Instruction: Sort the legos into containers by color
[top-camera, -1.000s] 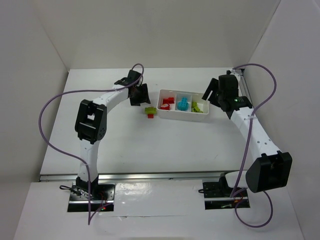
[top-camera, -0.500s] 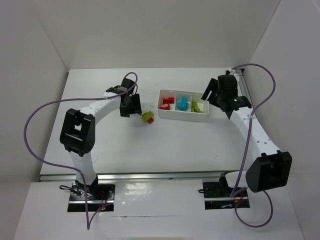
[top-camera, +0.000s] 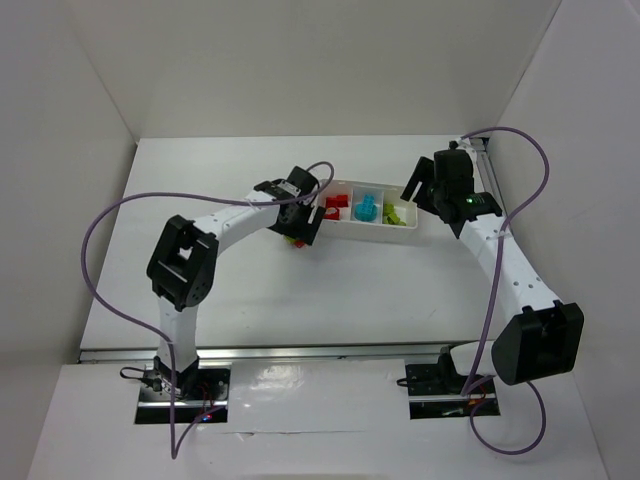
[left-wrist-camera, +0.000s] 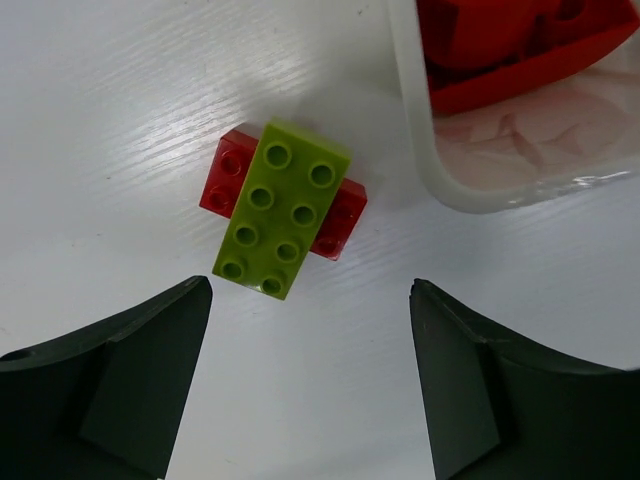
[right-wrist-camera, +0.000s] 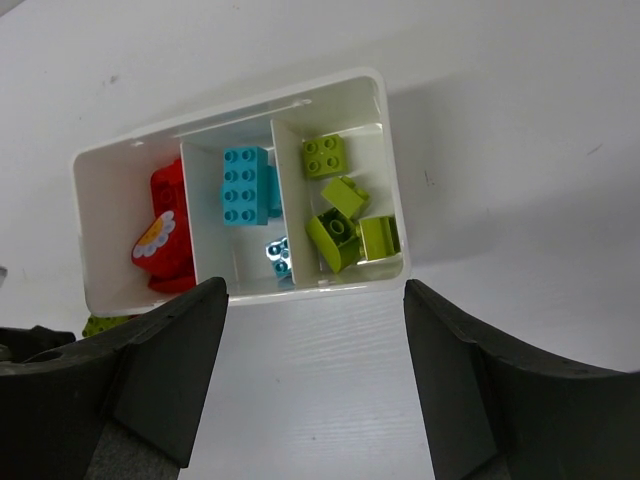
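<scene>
A yellow-green brick (left-wrist-camera: 283, 208) stacked crosswise on a red brick (left-wrist-camera: 225, 175) lies on the table just left of the white tray's corner (left-wrist-camera: 420, 150). My left gripper (left-wrist-camera: 310, 288) is open and empty, hovering above and just short of the stack. In the top view my left gripper (top-camera: 300, 222) covers most of it. The tray (right-wrist-camera: 232, 113) holds red bricks (right-wrist-camera: 165, 235) on the left, cyan bricks (right-wrist-camera: 243, 185) in the middle and yellow-green bricks (right-wrist-camera: 335, 235) on the right. My right gripper (right-wrist-camera: 315, 285) is open and empty high up by the tray's right end.
The tray (top-camera: 375, 232) sits at the back middle of the white table, between the two arms. White walls enclose the table on the left, back and right. Purple cables loop off both arms.
My left gripper has swung right from beside the stacked brick to directly over it, next to the tray. The stack has shifted a little nearer. The right arm has not moved.
</scene>
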